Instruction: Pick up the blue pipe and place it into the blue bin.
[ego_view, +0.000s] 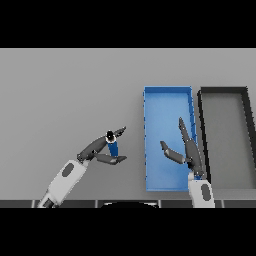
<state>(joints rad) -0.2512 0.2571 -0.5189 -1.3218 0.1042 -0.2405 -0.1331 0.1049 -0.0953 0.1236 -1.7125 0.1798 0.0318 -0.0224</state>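
A short blue pipe (112, 146) with a dark end stands between the fingers and thumb of my left hand (100, 149), which is open around it just left of the blue bin (167, 100). I cannot tell whether the pipe rests on the table or is lifted. The bin is a long shallow tray at centre right. My right hand (187, 149) hovers over the bin's near right part with fingers straight and thumb spread, holding nothing.
A black bin (226, 91) of similar size lies right beside the blue bin on its right. The grey table (65, 90) stretches wide to the left and back.
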